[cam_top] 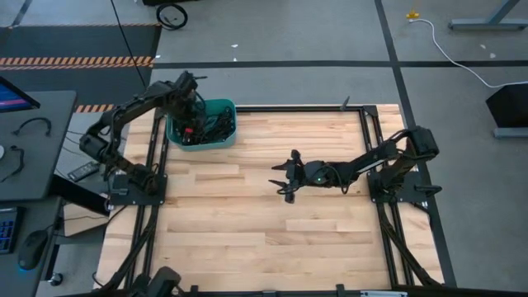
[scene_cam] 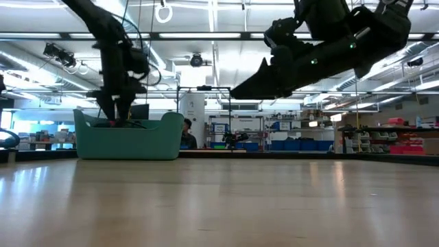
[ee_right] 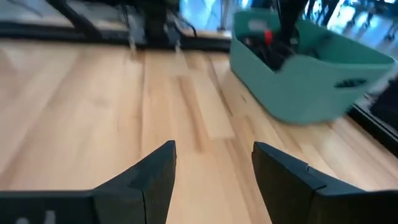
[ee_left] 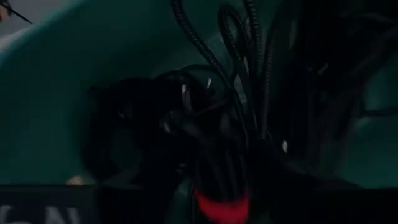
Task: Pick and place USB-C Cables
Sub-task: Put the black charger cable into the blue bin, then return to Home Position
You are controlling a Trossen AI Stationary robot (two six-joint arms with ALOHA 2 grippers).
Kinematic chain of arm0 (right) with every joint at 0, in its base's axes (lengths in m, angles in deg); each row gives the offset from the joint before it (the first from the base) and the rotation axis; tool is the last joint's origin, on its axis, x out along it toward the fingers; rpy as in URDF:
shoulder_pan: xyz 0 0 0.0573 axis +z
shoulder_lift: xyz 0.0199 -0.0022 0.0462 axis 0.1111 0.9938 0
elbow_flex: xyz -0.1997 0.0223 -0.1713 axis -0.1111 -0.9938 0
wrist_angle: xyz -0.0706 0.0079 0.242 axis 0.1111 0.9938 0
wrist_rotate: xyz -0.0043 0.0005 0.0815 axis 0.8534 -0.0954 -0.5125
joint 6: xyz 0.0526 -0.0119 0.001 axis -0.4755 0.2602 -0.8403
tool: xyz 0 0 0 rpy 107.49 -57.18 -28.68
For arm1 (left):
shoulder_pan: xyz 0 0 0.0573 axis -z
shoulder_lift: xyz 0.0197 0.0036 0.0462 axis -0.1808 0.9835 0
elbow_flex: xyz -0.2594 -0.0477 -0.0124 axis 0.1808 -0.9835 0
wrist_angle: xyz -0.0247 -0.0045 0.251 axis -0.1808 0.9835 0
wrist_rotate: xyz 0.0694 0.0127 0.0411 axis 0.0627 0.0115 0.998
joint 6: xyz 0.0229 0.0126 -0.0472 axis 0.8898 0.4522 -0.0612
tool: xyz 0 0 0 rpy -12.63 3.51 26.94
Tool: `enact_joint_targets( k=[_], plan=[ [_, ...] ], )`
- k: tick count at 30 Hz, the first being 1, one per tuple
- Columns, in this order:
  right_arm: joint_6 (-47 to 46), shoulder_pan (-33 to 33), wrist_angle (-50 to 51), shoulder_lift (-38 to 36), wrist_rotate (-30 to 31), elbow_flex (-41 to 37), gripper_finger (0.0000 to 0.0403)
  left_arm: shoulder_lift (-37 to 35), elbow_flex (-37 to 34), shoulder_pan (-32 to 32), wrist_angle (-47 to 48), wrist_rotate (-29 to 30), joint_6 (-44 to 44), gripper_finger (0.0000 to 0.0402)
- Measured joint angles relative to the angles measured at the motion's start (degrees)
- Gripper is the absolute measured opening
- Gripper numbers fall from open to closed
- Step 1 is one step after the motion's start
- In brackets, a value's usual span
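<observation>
The teal bin (cam_top: 224,139) stands at the table's far left corner, and it also shows in the low view (scene_cam: 127,140) and the right wrist view (ee_right: 311,74). Black USB-C cables (cam_top: 214,125) lie tangled inside it. The left wrist view shows their braided strands (ee_left: 211,106) close up, with a red tie (ee_left: 221,205) around one bundle. My left gripper (cam_top: 191,124) reaches down into the bin among the cables. My right gripper (cam_top: 285,177) hangs open above the bare middle of the table (ee_right: 214,165), pointing toward the bin and well clear of the wood (scene_cam: 240,89).
Black frame rails (cam_top: 375,148) run along the table's sides. A desk with a mouse and small items (cam_top: 25,157) stands off the left edge. A white cord (cam_top: 454,54) lies on the floor beyond the far edge. A person (scene_cam: 185,134) shows in the room behind the bin.
</observation>
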Motion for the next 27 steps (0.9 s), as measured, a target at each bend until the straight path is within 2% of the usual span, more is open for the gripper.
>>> enact_joint_targets(
  k=[5,9,13,17,20,22,27],
  plan=[
    [-1.75,-0.07,16.42,-8.82,0.38,0.0,0.0208,-8.02,1.99,2.4,2.49,3.37,0.19,0.0248],
    [-4.7,-0.28,26.22,-17.37,0.24,-1.88,0.0188,-18.99,-2.43,7.26,-2.36,8.01,-1.75,0.026],
    [-9.45,0.98,23.26,-26.97,-1.38,-9.6,0.0153,-31.62,-11.32,15.81,-12.36,8.19,-5.49,0.0255],
    [-12.93,0.45,15.6,-37.79,-4.91,-20.06,0.0098,-42.05,-21.47,26.48,-22.48,7.96,-10.74,0.0243],
    [-15.24,-2.49,10.69,-45.61,-8.85,-25.85,0.0047,-47.53,-27.99,33.62,-30.84,8.0,-13.12,0.0234],
    [-15.7,-4.34,10.92,-50.38,-10.21,-28.17,0.0015,-49.66,-31.03,37.38,-35.59,8.18,-13.36,0.0229],
    [-15.13,-7.6,12.17,-61.47,-13.98,-32.52,0.0012,-53.34,-35.23,43.92,-42.63,8.54,-13.55,0.022]
  ],
)
